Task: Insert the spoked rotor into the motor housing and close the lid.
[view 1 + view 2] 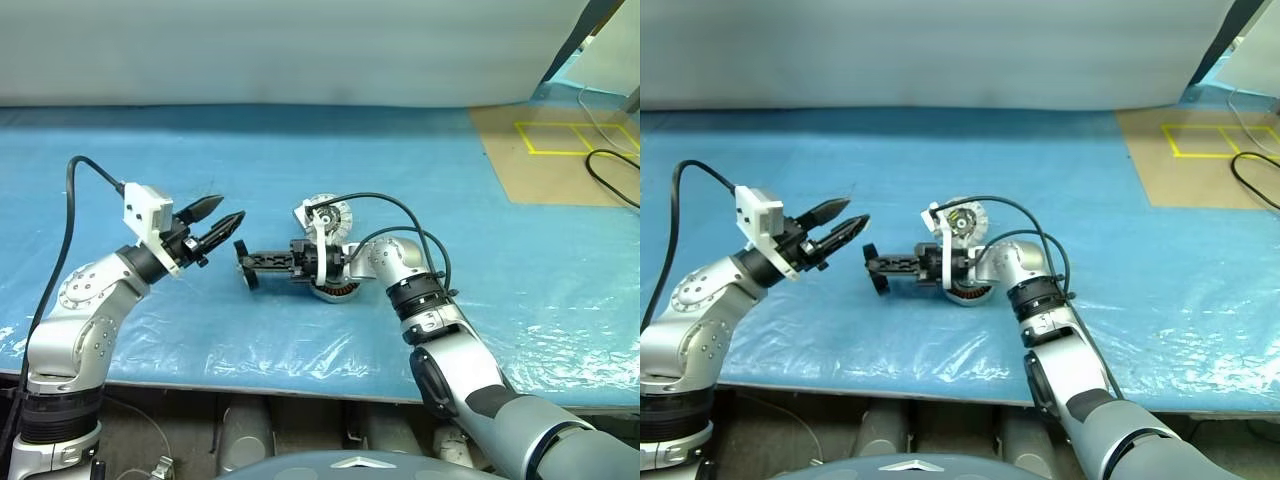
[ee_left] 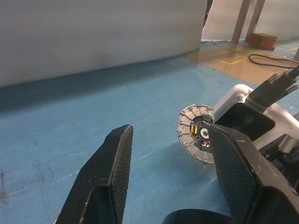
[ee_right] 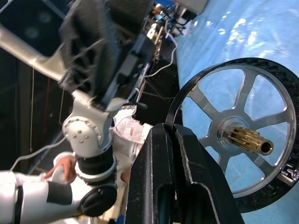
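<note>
Rotor lifted, not yet seated.
Right gripper (image 1: 247, 266) pinches silver six-spoked rotor wheel (image 3: 238, 135); left gripper (image 1: 214, 224) wide, empty; copper-wound housing (image 1: 336, 290), pale toothed lid (image 2: 197, 133) wait.

You see a blue plastic sheet (image 1: 300, 160) covering the work surface, wrinkled along its near edge. To the far right lies a brown floor panel (image 1: 560, 165) with yellow tape squares (image 1: 575, 138) and a black cable (image 1: 612, 175) across it.
</note>
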Tool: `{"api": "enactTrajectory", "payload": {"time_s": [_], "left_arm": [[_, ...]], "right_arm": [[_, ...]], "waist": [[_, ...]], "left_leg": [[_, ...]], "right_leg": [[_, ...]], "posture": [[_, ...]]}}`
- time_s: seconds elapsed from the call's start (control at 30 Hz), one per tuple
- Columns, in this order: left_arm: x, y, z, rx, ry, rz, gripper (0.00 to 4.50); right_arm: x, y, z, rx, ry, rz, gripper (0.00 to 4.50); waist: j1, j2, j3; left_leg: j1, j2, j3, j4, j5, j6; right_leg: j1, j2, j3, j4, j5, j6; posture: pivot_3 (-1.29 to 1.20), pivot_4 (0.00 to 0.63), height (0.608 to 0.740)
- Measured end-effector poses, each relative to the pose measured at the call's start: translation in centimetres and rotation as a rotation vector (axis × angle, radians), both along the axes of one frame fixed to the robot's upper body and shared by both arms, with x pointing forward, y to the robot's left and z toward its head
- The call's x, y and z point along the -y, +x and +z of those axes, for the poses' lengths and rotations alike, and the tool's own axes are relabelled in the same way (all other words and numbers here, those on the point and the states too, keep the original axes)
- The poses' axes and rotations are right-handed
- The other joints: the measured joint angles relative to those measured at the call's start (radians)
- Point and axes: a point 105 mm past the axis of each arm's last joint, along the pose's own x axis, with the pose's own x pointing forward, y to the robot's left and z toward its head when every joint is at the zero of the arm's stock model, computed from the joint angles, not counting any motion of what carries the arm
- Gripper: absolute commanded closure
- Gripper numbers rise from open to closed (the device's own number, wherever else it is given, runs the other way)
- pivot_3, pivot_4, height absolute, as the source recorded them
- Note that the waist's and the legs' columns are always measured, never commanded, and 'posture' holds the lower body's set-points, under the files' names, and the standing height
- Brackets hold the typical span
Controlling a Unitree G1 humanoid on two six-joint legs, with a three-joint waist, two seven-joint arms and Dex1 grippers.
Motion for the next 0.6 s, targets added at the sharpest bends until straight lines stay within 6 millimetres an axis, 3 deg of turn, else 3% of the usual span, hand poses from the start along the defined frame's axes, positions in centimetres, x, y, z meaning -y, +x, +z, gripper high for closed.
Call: {"api": "enactTrajectory", "payload": {"time_s": [0.13,0.27,0.33,0.47,0.6], "left_arm": [[0.6,0.2,0.2,0.010,0.003,-0.018,1.82],[1.1,0.3,0.0,0.006,0.015,-0.036,1.82],[1.2,0.3,0.0,0.005,0.018,-0.038,1.82],[1.1,0.5,0.0,0.007,0.019,-0.035,1.82],[1.4,0.8,0.0,0.007,0.019,-0.048,1.82]], "right_arm": [[0.5,0.3,-0.8,-0.022,-0.017,-0.034,4.48],[0.9,0.1,-1.8,-0.050,-0.029,-0.057,3.60],[1.5,0.3,-1.6,-0.054,-0.036,-0.069,2.94],[2.9,0.5,-0.5,-0.075,-0.019,-0.082,2.94],[4.8,0.9,2.4,-0.032,0.041,-0.090,2.94]], "waist": [[0.000,0.000,0.000],[0.000,0.000,0.000],[0.000,0.000,0.000],[0.003,0.000,0.000],[0.003,0.000,0.000]], "left_leg": [[0.000,0.000,0.000,0.000,0.000,0.000],[0.000,0.000,0.000,0.000,0.000,0.000],[0.000,0.000,0.000,0.000,0.000,0.000],[0.000,0.000,0.000,0.000,0.000,0.000],[0.000,0.000,0.000,0.000,0.000,0.000]], "right_leg": [[0.000,0.000,0.000,0.000,0.000,0.000],[0.000,0.000,0.000,0.001,0.000,0.000],[0.000,0.000,0.000,0.001,0.000,0.000],[0.000,0.000,0.000,0.001,0.000,0.000],[0.000,0.000,0.000,0.001,0.000,0.000]], "posture": [[0.00,0.150,0.740],[0.00,0.150,0.740],[0.00,0.150,0.740],[0.00,0.150,0.740],[0.00,0.150,0.740]]}}
